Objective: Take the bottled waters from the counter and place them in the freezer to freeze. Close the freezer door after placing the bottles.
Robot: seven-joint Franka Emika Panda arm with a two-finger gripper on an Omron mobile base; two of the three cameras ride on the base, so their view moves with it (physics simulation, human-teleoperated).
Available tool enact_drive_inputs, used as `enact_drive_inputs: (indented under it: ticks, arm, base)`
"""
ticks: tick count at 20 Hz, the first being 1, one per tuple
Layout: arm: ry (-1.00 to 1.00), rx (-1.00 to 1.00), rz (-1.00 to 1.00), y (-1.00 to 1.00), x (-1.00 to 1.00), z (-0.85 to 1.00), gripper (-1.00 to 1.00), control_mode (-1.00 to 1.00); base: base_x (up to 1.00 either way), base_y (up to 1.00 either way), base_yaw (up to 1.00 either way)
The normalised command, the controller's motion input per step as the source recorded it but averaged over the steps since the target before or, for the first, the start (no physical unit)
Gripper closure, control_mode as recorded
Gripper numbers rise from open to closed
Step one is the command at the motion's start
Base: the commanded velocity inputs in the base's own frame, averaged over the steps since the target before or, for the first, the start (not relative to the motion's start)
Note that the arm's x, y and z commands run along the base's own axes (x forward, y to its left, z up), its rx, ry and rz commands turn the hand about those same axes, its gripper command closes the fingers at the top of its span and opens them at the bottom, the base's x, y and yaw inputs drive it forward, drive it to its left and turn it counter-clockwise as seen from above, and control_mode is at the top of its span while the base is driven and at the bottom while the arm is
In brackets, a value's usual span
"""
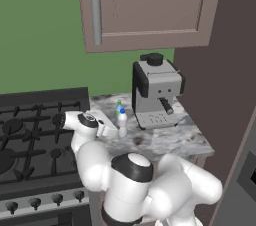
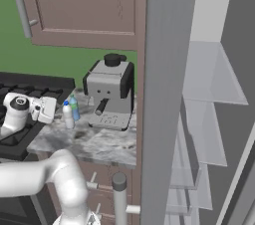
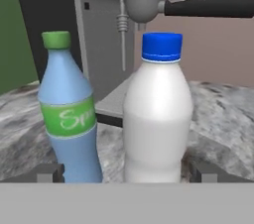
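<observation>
Marbled stone counter [image 1: 165,140]: white bottle [image 3: 158,114] smooth, rounded, between spread gripper [image 3: 124,172] fingers, ungrasped. Teal bottle [image 3: 68,114] at 9 o'clock. Coffee machine [image 1: 156,91] at 12, behind.

Mid-frame: white bottle [image 1: 122,123] and teal bottle [image 1: 118,106] upright on marbled tabletop [image 1: 170,140], left of coffee machine [image 1: 156,91]. Gripper [image 1: 113,129] just beside white bottle. Stove [image 1: 35,135] at left.

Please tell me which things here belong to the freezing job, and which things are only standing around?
Job:
white bottle
green-capped bottle
counter
freezer
freezer door
end effector

Standing around:
coffee machine
stove
wall cabinet
</observation>
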Motion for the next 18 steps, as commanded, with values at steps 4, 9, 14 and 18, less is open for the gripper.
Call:
enact_drive_inputs:
  ticks: [4, 9, 14, 18]
  arm:
    - [0.04, -0.02, -0.01, -0.11, 0.06, -0.11, -1.0, -1.0]
    - [0.03, -0.02, -0.01, -0.11, 0.13, -0.1, -1.0, -1.0]
    - [0.02, -0.01, 0.0, -0.12, 0.04, -0.05, -1.0, -1.0]
    - [0.01, 0.0, 0.0, -0.16, 0.03, -0.01, -1.0, -1.0]
  base:
    - [0.0, 0.0, 0.0]
    - [0.0, 0.0, 0.0]
    - [0.0, 0.0, 0.0]
    - [0.0, 0.0, 0.0]
